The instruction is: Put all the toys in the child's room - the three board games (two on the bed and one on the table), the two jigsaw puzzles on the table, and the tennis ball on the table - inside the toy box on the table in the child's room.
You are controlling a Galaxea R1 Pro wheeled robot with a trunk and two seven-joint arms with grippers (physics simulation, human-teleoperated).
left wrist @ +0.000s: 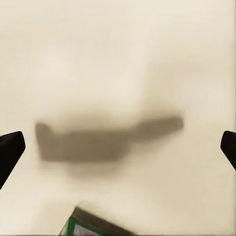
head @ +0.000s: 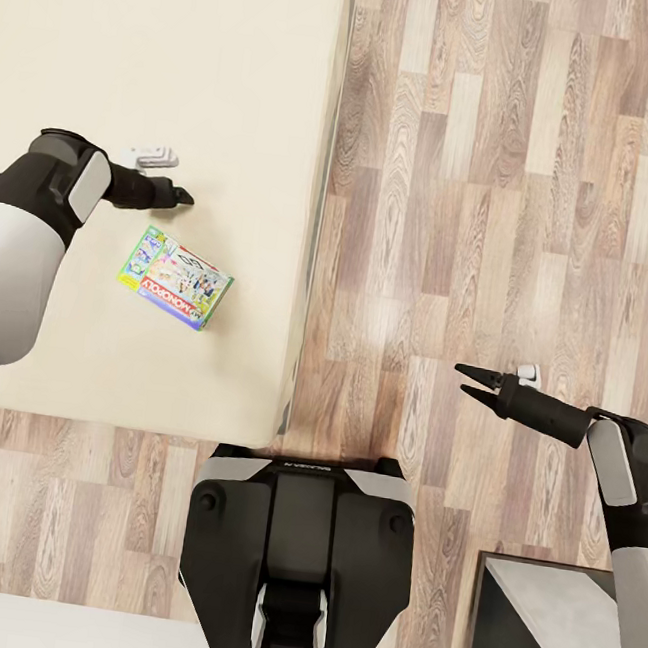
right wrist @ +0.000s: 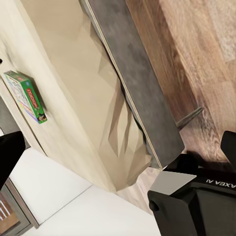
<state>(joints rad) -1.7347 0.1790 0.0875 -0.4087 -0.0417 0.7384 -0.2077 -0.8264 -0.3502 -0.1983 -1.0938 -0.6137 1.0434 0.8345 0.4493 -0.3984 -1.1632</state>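
Fingers of the left gripper [head: 183, 195] stand wide apart and empty in the wrist view, hovering over the plain cream mattress of the bed [head: 115, 39], their shadow blurred on the cloth below. Just beside them, toward five o'clock as the head camera looks down, lies the thin green-edged Monopoly board game box [head: 176, 280] with its busy printed cover, flat on the mattress and turned slightly askew; its green corner shows at the edge of the left wrist picture.

To take it cleanly, the gripper would likely need to shift over the box, line its jaws across the narrower width and come down square, since a thin box on soft bedding may slide or tip under a slanted pinch.

Over the wood-plank floor [head: 501, 183] at three o'clock, the right gripper [head: 466, 379] hangs idle, its black fingers parted and holding nothing. The robot's dark wheeled base [head: 299, 543] stands at the foot of the bed. The toy box is not in sight from here.
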